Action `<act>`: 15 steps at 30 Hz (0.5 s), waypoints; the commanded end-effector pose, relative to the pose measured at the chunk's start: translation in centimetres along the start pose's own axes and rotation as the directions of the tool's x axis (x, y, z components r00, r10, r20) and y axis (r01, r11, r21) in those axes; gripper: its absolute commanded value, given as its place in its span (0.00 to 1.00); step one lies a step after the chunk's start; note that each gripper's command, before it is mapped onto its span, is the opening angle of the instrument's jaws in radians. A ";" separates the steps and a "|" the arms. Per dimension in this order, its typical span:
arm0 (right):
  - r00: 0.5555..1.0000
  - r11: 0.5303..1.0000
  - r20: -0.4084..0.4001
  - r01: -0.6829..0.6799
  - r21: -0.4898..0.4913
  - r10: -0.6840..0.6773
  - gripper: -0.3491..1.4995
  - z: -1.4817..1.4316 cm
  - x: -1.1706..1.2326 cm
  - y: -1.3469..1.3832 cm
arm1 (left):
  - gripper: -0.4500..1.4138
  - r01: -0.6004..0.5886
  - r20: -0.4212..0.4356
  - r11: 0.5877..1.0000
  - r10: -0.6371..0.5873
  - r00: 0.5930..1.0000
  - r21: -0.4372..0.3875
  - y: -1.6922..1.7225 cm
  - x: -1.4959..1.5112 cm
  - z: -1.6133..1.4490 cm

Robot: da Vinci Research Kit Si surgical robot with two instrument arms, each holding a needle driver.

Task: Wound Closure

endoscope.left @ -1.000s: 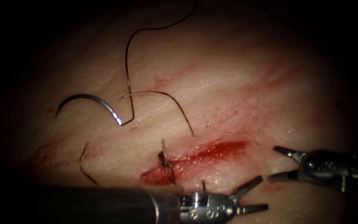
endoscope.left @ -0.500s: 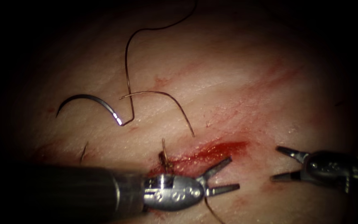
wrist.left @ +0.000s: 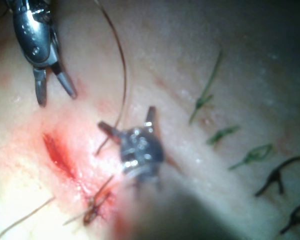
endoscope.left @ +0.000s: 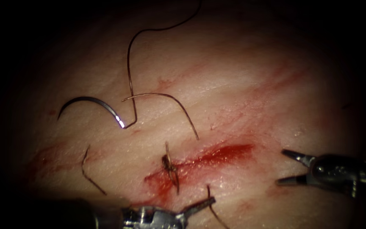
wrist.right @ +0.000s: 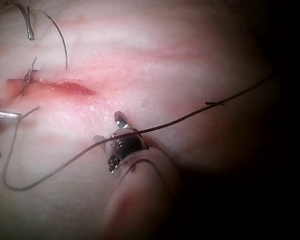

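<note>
The curved needle (endoscope.left: 90,103) lies flat on the tissue (endoscope.left: 242,97) to the upper left of the cut (endoscope.left: 217,156), not in the tissue and held by neither tool. Its thread (endoscope.left: 128,63) runs up from its blunt end. A knotted stitch (endoscope.left: 169,164) crosses the cut's left end. The left tool (endoscope.left: 204,212) sits low at the picture's edge below the cut, jaws open and holding nothing (wrist.left: 127,120). The right tool (endoscope.left: 291,168) hovers to the right of the cut, jaws open and empty (wrist.right: 109,127). A strand of thread (wrist.right: 190,116) crosses over it.
Red fluid (endoscope.left: 162,184) stains the tissue around the cut. A loose piece of thread (endoscope.left: 89,171) lies on the left, and a thread end (endoscope.left: 210,201) rises below the cut. Several green and dark stitches (wrist.left: 250,156) sit on the tissue beyond the left tool.
The left tool first swung up and left over the knotted stitch, then drew back down and left to the picture's lower edge, jaws open throughout. The right tool and needle stayed put.
</note>
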 end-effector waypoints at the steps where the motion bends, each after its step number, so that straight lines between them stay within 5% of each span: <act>1: 1.000 1.000 -0.002 -0.002 0.003 0.002 0.95 0.09 -0.02 -0.05 | 0.77 -0.011 0.003 1.000 0.011 1.000 -0.002 0.08 -0.04 0.16; 7: 1.000 1.000 -0.002 -0.002 0.003 0.002 0.95 0.09 -0.03 -0.05 | 0.76 -0.037 0.039 0.998 0.035 0.999 0.046 0.08 -0.05 0.42; 11: 1.000 1.000 -0.002 -0.001 0.003 0.001 0.95 0.09 -0.03 -0.06 | 0.71 -0.109 0.115 0.956 0.080 0.990 0.274 -0.12 0.01 0.53; 15: 1.000 1.000 -0.002 -0.001 0.003 0.001 0.95 0.09 -0.03 -0.06 | 0.68 -0.111 0.105 0.920 0.077 0.991 0.375 -0.25 0.04 0.58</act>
